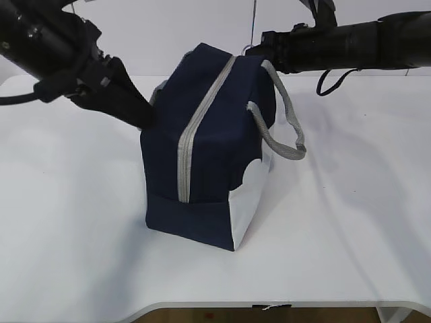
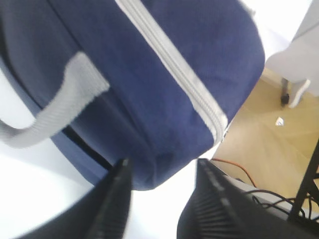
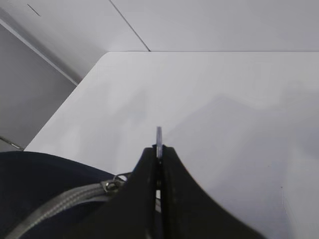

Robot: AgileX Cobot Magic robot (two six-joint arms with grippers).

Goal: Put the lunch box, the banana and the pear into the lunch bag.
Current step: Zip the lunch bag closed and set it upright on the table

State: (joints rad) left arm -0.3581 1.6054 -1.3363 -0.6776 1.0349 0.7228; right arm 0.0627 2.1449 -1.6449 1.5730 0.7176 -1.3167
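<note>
The navy lunch bag (image 1: 202, 155) stands on the white table with its grey zipper (image 1: 192, 134) closed along the top. My left gripper (image 2: 162, 167) is open at the bag's left side, and an upper part of the bag (image 2: 164, 74) bulges between its jaws. My right gripper (image 3: 159, 148) is shut on the zipper's ring pull (image 3: 159, 135), at the bag's far top end (image 1: 259, 44). The lunch box, the banana and the pear are out of view.
A grey strap handle (image 1: 283, 134) loops out on the bag's right side, and another (image 2: 55, 109) hangs near my left gripper. The white table (image 1: 350, 222) extends all round the bag. Its front edge runs along the bottom of the exterior view.
</note>
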